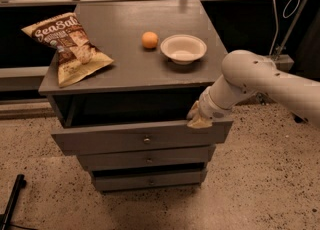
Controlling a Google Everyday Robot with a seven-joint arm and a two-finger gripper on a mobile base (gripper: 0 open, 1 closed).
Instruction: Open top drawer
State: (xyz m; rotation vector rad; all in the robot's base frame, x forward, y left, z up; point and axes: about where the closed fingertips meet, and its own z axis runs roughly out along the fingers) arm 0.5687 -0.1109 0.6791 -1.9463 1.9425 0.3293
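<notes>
**Gripper at the drawer's right end, grip hidden**

You cannot tell whether the gripper (199, 120) is released or clenched. Only its pale tip shows, and the wrist covers the rest. The inside of the top drawer (100, 141) is dark, so you cannot make out anything in it. The arm (250, 76) is cut off at the right edge of the view.

The top drawer stands pulled out from the cabinet (125, 71). Its front sits forward of the two drawers below, with a dark gap between it and the cabinet top. The gripper rests at the upper edge of that front, at its right end, well to the right of the knob (146, 139). It looks to be touching the edge.

The arm comes in from the right, bends at a rounded joint beside the cabinet's right front corner, and slopes down and left to the gripper.

On the cabinet top you see a bag (70, 44) at the left, an orange (149, 40) near the middle, and a bowl (183, 49) just right of the orange.
</notes>
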